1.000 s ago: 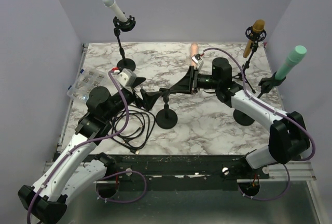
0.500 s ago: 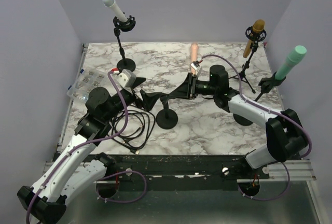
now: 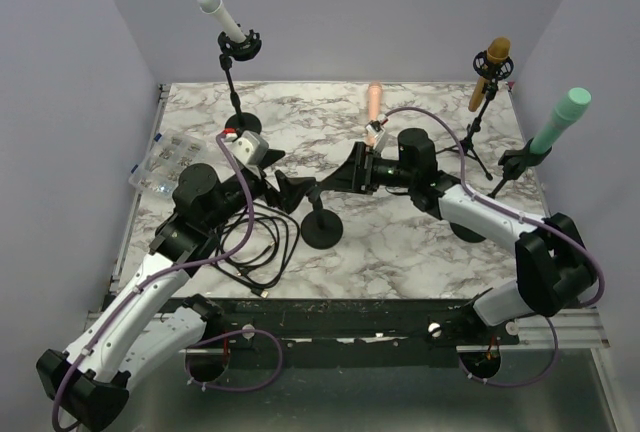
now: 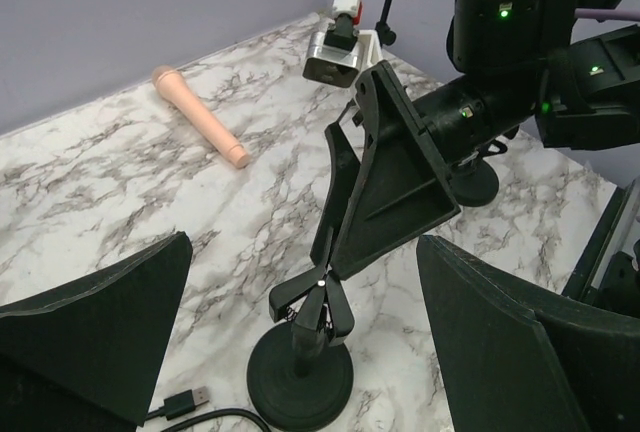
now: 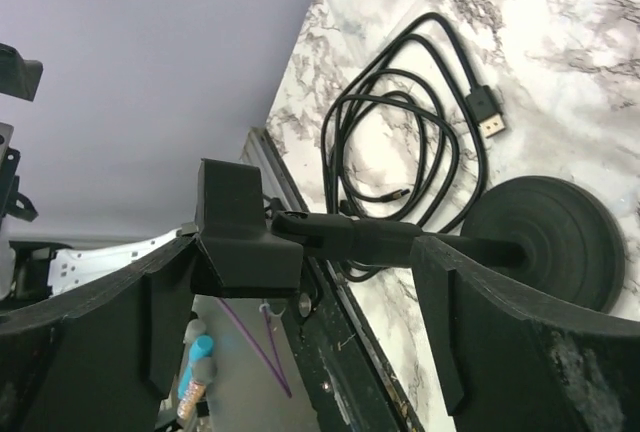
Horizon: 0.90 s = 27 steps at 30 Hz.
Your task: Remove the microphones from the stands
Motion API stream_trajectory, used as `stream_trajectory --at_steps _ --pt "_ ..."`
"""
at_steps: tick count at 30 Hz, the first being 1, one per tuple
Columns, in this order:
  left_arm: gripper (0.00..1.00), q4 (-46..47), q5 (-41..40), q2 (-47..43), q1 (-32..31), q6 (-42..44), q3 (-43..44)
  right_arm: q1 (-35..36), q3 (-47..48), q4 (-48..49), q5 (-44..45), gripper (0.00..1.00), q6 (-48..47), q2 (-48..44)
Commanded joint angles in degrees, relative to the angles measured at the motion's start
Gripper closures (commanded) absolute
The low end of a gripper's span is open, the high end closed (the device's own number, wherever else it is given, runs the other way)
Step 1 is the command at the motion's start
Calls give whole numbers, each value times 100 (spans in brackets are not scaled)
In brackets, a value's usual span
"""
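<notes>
Your left hand (image 3: 296, 190) sits at 10 o'clock of the small black stand (image 3: 322, 226), its two matte black wedge-shaped fingers spread wide and gripping nothing. From its wrist camera the stand shows ahead in the gap: a round disc base, a thin stem and a wire spring clip (image 4: 313, 304) on top. Your right hand (image 3: 330, 182) comes in from 1 o'clock, fingers also spread, and its wrist camera shows the stem and the blocky clip head lying between them; you cannot tell whether either finger touches. The microphone (image 3: 374, 101), a smooth peach-pink tube that tapers slightly, lies flat on the grey-veined white marble counter (image 3: 400, 242) at 1 o'clock of the stand, well apart from it and from both hands. A glossy black cable (image 3: 255, 247) lies in loose coils at 8 o'clock of the stand, just beside its base
</notes>
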Motion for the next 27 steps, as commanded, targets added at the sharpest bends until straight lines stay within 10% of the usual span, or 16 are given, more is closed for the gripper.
stream_trajectory --at_steps 1,17,27 --pt "1 72 -16 136 -48 -51 133 75 116 -1226 626 5 -684 -108" --pt "1 42 -271 -306 -44 101 92 75 343 -1927 978 0 -916 -743" --pt "1 107 -156 -388 -81 -46 84 75 1275 -3475 3112 0 -1124 -719"
